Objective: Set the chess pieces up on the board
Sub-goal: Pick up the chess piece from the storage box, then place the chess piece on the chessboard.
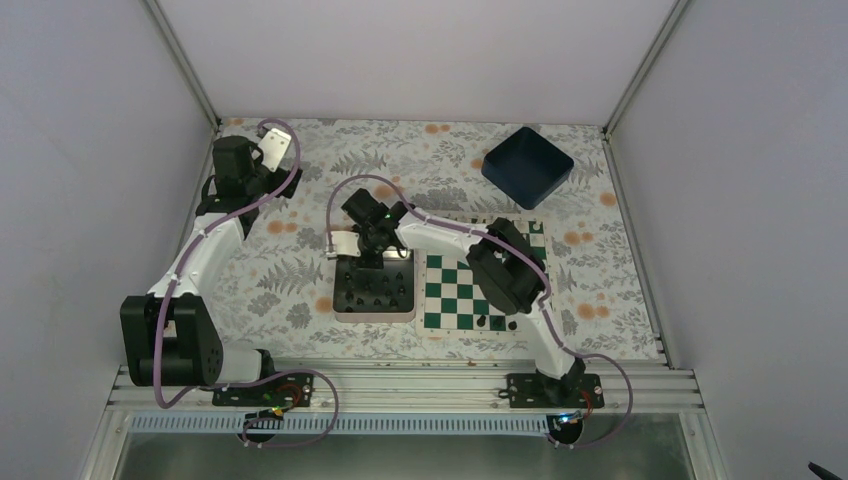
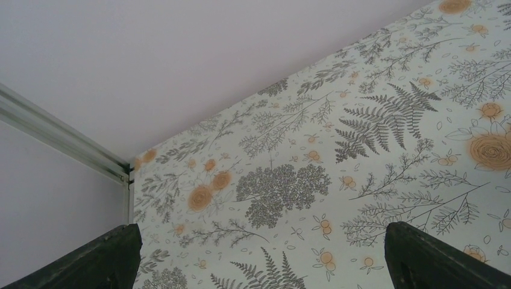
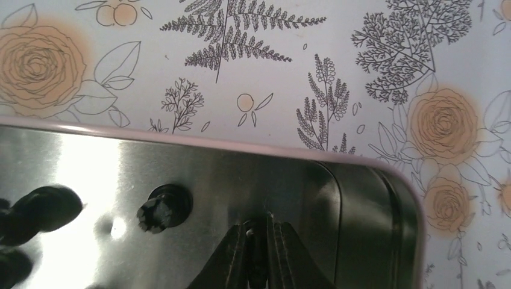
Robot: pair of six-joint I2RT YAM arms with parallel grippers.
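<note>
Both arms have the same build: smooth white tube links between bulky black joint housings. Along the left arm [image 1: 205, 250] a thin purple-grey cable [image 1: 290, 180] runs on the outside in loose loops, and the right arm [image 1: 440, 232] carries a cable of the same kind. Each arm stands on a flat black base plate [image 1: 262, 392], with a little red wiring beside it. A small green light [image 1: 373, 212] shines on the black wrist housing of the right arm. The fingers [image 2: 102, 259] of the left gripper [image 2: 260, 227] are dark, nearly black, matt and slightly rough, with slanted upper edges. Those of the right gripper [image 3: 259, 226] are also dark and narrow to slim tips
</note>
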